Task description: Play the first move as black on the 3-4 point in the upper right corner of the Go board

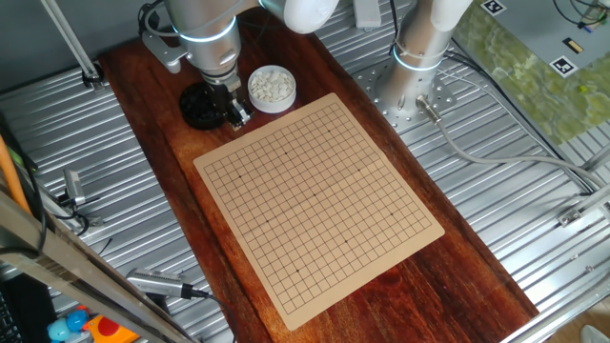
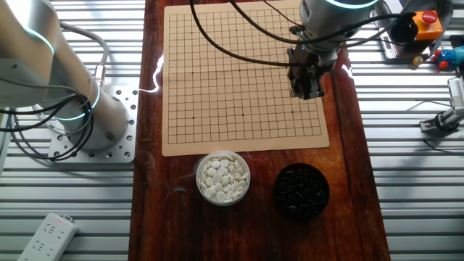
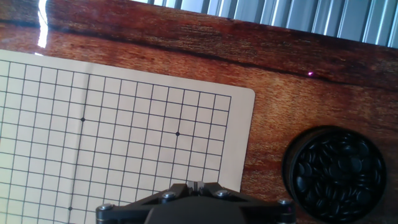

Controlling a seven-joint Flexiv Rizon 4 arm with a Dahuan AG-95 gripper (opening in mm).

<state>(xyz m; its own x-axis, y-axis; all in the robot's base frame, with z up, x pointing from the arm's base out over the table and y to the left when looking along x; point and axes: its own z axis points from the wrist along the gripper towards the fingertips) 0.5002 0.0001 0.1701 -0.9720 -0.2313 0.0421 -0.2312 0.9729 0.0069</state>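
Note:
The Go board (image 1: 319, 200) lies on the wooden table and I see no stones on it; it also shows in the other fixed view (image 2: 243, 72) and the hand view (image 3: 124, 143). The black stones fill a dark bowl (image 1: 200, 107) just off the board's corner, also visible in the other fixed view (image 2: 300, 190) and the hand view (image 3: 339, 174). My gripper (image 1: 236, 116) hangs over the board's edge beside that bowl, as the other fixed view (image 2: 307, 90) also shows. In the hand view the gripper (image 3: 194, 185) has its fingertips together. No stone shows between them.
A bowl of white stones (image 1: 272, 88) stands beside the black bowl, also seen in the other fixed view (image 2: 223, 177). A second arm's base (image 1: 419, 57) is bolted next to the table. A power strip (image 2: 47, 235) and a red button box (image 2: 428, 22) lie on the metal surround.

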